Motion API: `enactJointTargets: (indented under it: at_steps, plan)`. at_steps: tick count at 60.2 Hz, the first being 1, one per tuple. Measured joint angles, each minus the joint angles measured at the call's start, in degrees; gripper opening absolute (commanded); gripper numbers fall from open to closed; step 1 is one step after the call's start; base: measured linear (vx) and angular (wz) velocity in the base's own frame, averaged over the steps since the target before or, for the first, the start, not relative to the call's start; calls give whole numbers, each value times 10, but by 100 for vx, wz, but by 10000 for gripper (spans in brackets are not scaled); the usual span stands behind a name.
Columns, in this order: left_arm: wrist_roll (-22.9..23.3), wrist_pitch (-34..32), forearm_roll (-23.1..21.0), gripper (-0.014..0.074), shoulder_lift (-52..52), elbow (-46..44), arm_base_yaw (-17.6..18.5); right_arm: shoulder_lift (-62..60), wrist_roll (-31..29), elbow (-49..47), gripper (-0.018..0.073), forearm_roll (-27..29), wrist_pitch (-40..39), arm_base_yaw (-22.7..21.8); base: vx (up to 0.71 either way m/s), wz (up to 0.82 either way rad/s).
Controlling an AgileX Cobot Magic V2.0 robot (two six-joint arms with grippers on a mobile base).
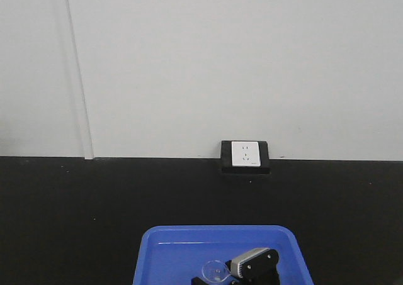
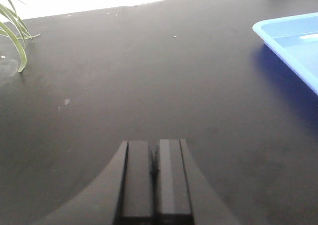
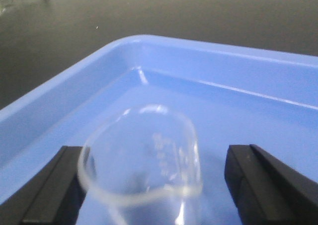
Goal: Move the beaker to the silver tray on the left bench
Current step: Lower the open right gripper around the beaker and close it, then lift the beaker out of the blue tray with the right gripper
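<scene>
The small clear beaker (image 3: 164,135) stands inside a blue plastic tray (image 3: 59,103); faint printed markings show on its side. My right gripper (image 3: 155,160) is open with the beaker between its fingers. The left finger sits right at the rim; the right finger stands clear of the glass. In the front view the beaker (image 1: 215,272) shows at the bottom edge, beside the gripper's body. My left gripper (image 2: 154,146) is shut and empty, low over the matte black bench top (image 2: 149,76). The silver tray is out of view.
The blue tray (image 1: 164,253) lies at the front of the bench, to the right of my left gripper, and its corner shows in the left wrist view (image 2: 288,41). A wall socket (image 1: 245,154) sits at the back. Green plant leaves (image 2: 15,36) hang at the far left.
</scene>
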State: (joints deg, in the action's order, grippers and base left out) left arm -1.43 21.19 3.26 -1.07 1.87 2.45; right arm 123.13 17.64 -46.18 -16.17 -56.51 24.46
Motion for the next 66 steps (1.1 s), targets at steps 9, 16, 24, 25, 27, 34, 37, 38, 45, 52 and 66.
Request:
enactJointTargets:
  at_steps: [9, 16, 24, 25, 27, 34, 37, 38, 45, 52, 66]
  plan:
    - [0, 0, 0, 1, 0, 0, 0, 26, 7, -44, 484, -11, 14, 0, 0, 0]
    - [0, 0, 0, 1, 0, 0, 0, 30, 7, -54, 261, -21, 22, 0, 0, 0]
    - [0, 0, 0, 1, 0, 0, 0, 24, 8, -45, -18, -24, 23, 0, 0, 0]
    - [0, 0, 0, 1, 0, 0, 0, 20, 9, -41, -17, -25, 23, 0, 0, 0]
    - [0, 0, 0, 1, 0, 0, 0, 14, 9, -33, -17, -26, 27, 0, 0, 0]
    - [0, 0, 0, 1, 0, 0, 0, -28, 11, 6, -15, -30, 40, 0, 0, 0]
    - [0, 0, 0, 1, 0, 0, 0, -61, 11, 32, -15, -30, 44, 0, 0, 0]
    - [0, 0, 0, 1, 0, 0, 0, -72, 11, 39, -15, -30, 47, 0, 0, 0]
    - [0, 0, 0, 1, 0, 0, 0, -177, 10, 95, -14, -29, 63, 0, 0, 0]
    - [0, 0, 0, 1, 0, 0, 0, -304, 9, 151, -14, -28, 104, 0, 0, 0]
    - [0, 0, 0, 1, 0, 0, 0, -589, 8, 208, -14, -2, 359, 0, 0, 0]
